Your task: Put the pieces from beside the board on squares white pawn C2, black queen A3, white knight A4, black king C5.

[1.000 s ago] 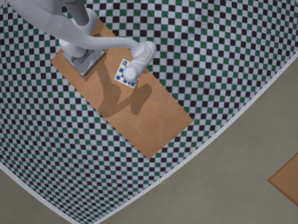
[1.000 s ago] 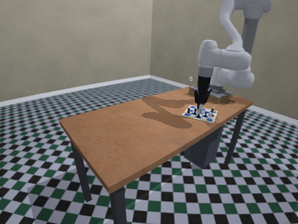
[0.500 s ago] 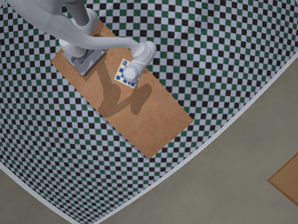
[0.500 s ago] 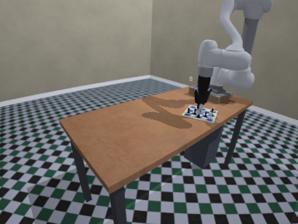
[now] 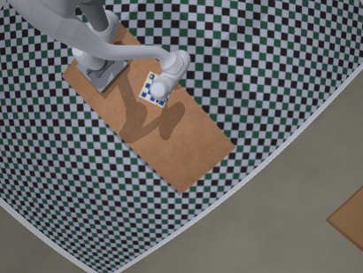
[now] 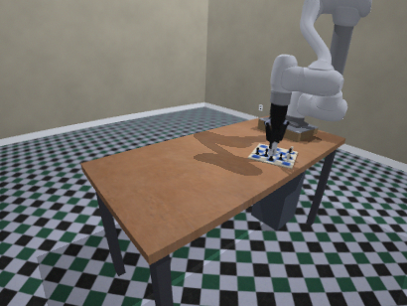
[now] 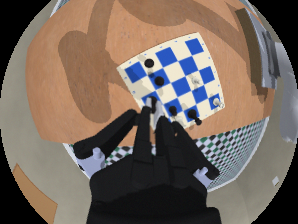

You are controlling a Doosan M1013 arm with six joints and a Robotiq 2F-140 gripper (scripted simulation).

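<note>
Evidently, the hand [image 6: 272,148] [image 7: 152,105] is clenched, with its fingertips low over the patterned board.

- Grip: the fingertips stand close together on a black piece [image 7: 154,103]; its type is too small and too covered to tell.
- Arm: the white arm [image 5: 133,52] [image 6: 310,79] reaches over the board; in the exterior view the hand points down.
- Board: the blue and cream board [image 5: 142,93] [image 6: 292,163] [image 7: 181,55] lies on the brown tabletop [image 5: 177,155] [image 6: 174,184] [image 7: 45,100], near the arm's base.
- Black pieces: in the wrist view, one [image 7: 149,63] is near a board edge, another [image 7: 159,81] is between it and the fingertips, and a third [image 7: 173,110] is just beside the fingertips. A dark form [image 7: 192,114] is farther along.
- White pieces: one [image 7: 195,80] is well inside the board's outline; another [image 7: 217,103] is at a corner.
- Identification: the white pawn, black queen, white knight and black king cannot be told apart with certainty. The edge markings are unreadable, so square names are unconfirmed.
</note>
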